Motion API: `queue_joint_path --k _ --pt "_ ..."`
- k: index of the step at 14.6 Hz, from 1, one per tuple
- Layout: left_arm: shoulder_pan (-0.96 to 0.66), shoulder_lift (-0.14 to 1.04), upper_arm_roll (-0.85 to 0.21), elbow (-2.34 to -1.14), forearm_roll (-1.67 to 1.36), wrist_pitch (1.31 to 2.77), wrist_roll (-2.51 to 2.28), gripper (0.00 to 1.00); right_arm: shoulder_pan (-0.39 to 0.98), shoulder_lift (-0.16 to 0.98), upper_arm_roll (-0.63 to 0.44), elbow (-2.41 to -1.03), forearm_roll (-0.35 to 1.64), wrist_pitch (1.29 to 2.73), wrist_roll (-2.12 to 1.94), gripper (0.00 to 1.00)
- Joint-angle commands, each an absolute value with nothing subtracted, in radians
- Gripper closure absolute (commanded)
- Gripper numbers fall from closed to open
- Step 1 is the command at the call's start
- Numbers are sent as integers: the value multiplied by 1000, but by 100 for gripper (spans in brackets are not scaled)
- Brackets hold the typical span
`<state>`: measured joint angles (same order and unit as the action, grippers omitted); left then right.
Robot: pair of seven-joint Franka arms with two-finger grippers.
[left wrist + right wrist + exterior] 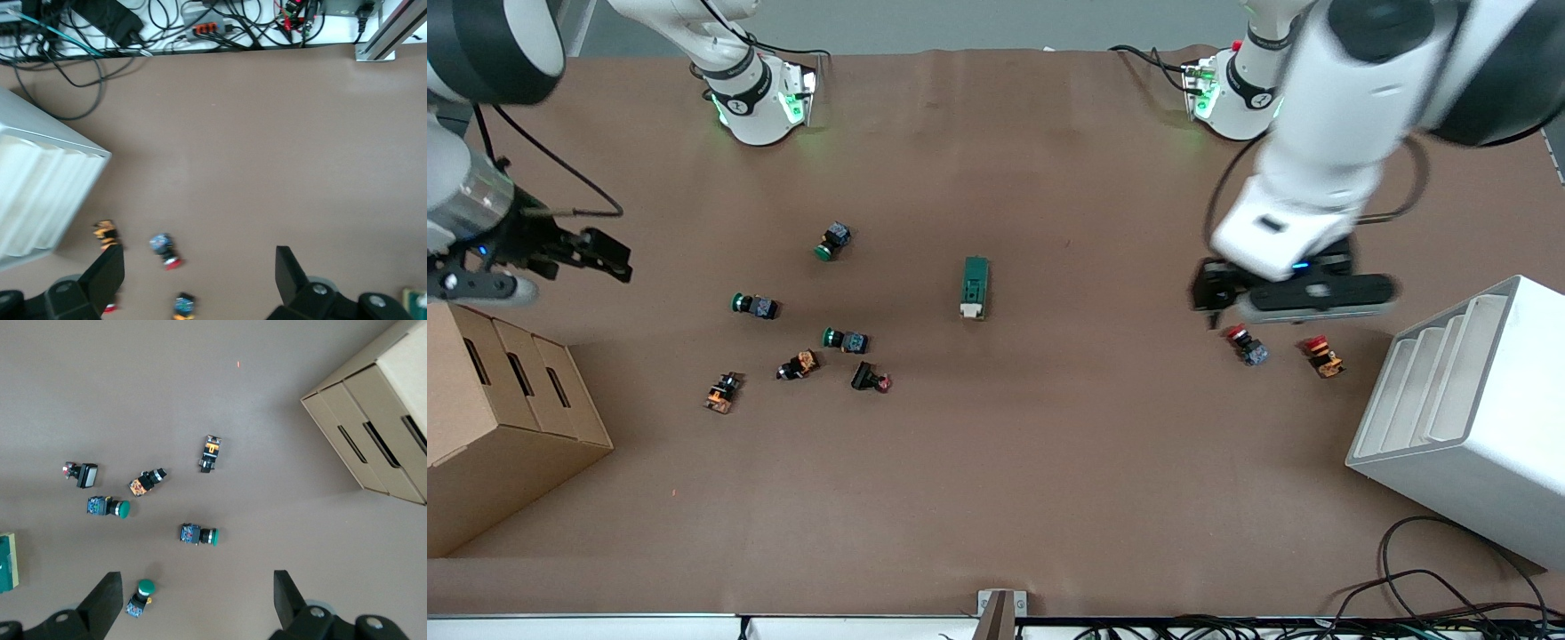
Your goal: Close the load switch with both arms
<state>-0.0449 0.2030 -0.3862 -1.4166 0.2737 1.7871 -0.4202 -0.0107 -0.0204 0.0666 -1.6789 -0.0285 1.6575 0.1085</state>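
The load switch (975, 286), a dark green block with a white lever end, lies flat in the middle of the table. Its edge shows in the right wrist view (6, 561), and a green sliver shows in the left wrist view (417, 298). My left gripper (1291, 302) hangs open and empty over the table toward the left arm's end, high above two red-capped buttons (1247, 345). Its fingers (107, 273) stand wide apart. My right gripper (596, 253) is open and empty, up in the air at the right arm's end, above the cardboard box's edge.
A cardboard box (498, 418) stands at the right arm's end and a white slotted rack (1467, 400) at the left arm's end. Several push-buttons lie scattered between the box and the switch, among them green-capped ones (833, 240) (754, 305) (845, 339). Cables run along the front edge.
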Motion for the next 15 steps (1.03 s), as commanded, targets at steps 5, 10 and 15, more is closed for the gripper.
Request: queue_joint_path --k 5,10,15 --pt "-52 26 -171 -1503 129 1625 -62 0 -15 -132 -11 -1744 26 1595 112 0" --pt "-43 -69 -109 -1594 72 1582 25 0 -18 -149 -12 -1740 23 1594 98 0" --pt "-31 -103 -110 -1617 25 1522 -17 0 -25 -163 -12 -1740 20 1588 97 0"
